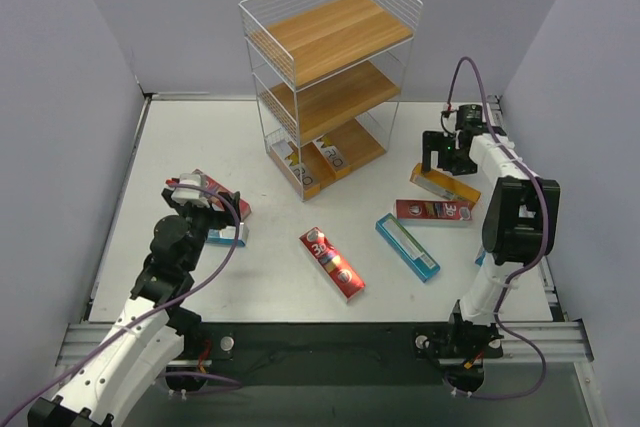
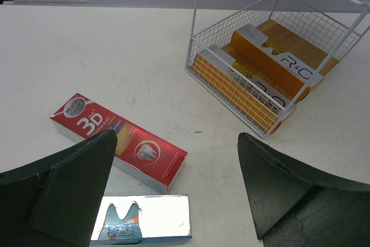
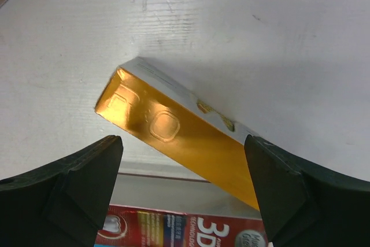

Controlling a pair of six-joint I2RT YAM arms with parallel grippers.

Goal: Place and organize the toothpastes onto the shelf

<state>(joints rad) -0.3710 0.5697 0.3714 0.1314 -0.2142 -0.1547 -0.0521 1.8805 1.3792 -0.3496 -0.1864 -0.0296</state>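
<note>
Toothpaste cartons lie spread over the white tabletop (image 1: 190, 137), and the tall three-tier shelf of white wire and light-brown wooden boards (image 1: 335, 37) stands at twelve o'clock. On its bottom board two long orange-and-white cartons (image 1: 318, 162) lie side by side, slanted.

At two o'clock the right gripper (image 1: 437, 160) hangs over a shiny orange carton with a white side (image 3: 173, 137). Its fingers are spread wide. The carton lies flat and slantwise on the table between them, and neither finger touches it in the wrist view. Just on the near side of that carton lies a long red carton marked "3D" (image 1: 433, 211), and a teal-and-white carton (image 1: 407, 247) sits at about four o'clock. A second red carton (image 1: 332, 264) lies alone at six o'clock, angled.

At nine o'clock the left gripper (image 2: 176, 143) hovers with its fingers spread as far as they go, holding nothing. Below it a third red "3D" carton (image 2: 133, 143) rests flat on the table, and a silvery blue-and-white carton (image 2: 156, 218) lies just beside it on the near side, partly hidden by the left finger.
</note>
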